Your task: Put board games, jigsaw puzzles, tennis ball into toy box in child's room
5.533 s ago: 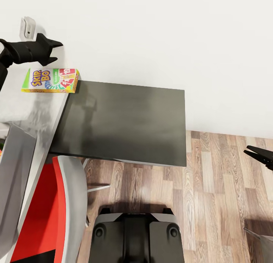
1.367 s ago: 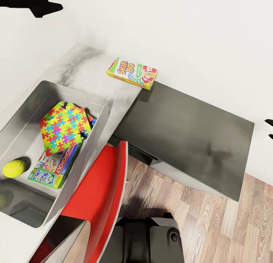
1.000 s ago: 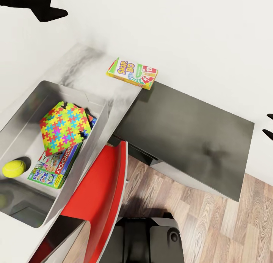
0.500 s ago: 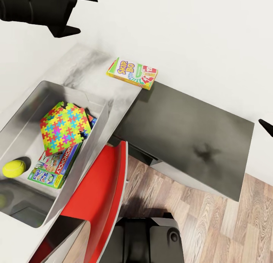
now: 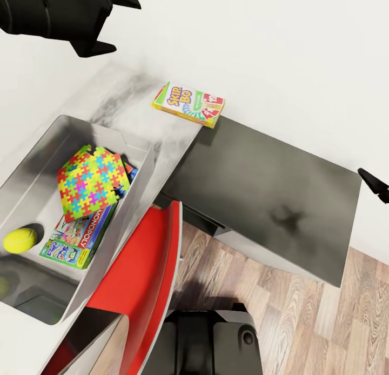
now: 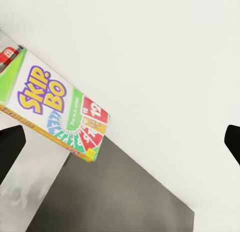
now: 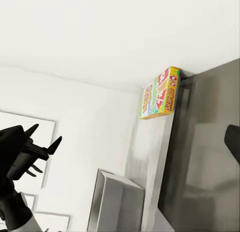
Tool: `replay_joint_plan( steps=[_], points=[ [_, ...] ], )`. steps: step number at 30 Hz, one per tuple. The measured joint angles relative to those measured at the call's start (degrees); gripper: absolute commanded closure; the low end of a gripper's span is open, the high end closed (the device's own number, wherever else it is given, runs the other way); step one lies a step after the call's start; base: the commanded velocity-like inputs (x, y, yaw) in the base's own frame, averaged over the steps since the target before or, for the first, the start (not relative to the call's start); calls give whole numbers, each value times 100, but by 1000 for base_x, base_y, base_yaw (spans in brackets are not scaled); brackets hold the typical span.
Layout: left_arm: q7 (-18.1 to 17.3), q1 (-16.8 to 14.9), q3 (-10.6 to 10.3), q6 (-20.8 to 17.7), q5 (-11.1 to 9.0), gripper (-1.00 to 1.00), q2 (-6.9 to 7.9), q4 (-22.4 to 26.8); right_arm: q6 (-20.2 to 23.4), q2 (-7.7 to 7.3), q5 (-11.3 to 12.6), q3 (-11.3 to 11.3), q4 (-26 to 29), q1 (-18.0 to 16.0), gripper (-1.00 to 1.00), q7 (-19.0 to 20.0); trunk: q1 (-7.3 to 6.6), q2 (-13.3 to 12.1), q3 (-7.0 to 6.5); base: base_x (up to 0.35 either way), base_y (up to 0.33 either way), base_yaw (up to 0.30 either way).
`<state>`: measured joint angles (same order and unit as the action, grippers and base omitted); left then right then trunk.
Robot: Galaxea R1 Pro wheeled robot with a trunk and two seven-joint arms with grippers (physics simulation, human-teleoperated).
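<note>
the skip-bo box lies flat on the table by the wall, next to the dark part, apart from the toy box. the left gripper hangs above it, wide open and empty. best to come straight down, pinch the box's short sides, and lift it level.

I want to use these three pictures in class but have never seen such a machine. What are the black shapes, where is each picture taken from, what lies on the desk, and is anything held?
It is a simulated two-armed robot. The head view looks down; each wrist view looks along one gripper. The black shapes are its left gripper, open and holding nothing, and the right gripper's tip. On the table lies a Skip-Bo game box. The grey toy box holds jigsaw puzzles, a Monopoly box and a tennis ball.
</note>
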<state>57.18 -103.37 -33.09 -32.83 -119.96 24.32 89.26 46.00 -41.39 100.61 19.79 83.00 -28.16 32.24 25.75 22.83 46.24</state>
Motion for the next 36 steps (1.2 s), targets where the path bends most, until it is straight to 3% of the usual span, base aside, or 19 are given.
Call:
replay_joint_plan(
  steps=[6, 12, 20, 27, 36],
  points=[
    [3, 0, -11, 0, -20, -100, 8, 0, -278, 37, -198, -464, -18, 0, -100, 179, 0, 0, 0, 0, 0, 0],
    [4, 0, -15, 1, -37, -100, 8, 1, -542, 51, -371, -751, -59, -1, -100, 242, 0, 0, 0, 0, 0, 31],
    [5, 0, -15, 1, -96, -100, 10, 2, -683, 59, -518, -883, -239, -1, -100, 254, 0, 0, 0, 0, 0, 90],
    [6, 0, -16, 1, -377, -100, 14, 2, -1003, 72, -739, -1009, -497, -1, -100, 243, 0, 0, 0, 0, 0, 50],
    [6, 0, -17, 1, -551, -100, 16, 1, -1470, 77, -912, -1236, -590, -2, -100, 215, 0, 0, 0, 0, 0, 17]
  ],
)
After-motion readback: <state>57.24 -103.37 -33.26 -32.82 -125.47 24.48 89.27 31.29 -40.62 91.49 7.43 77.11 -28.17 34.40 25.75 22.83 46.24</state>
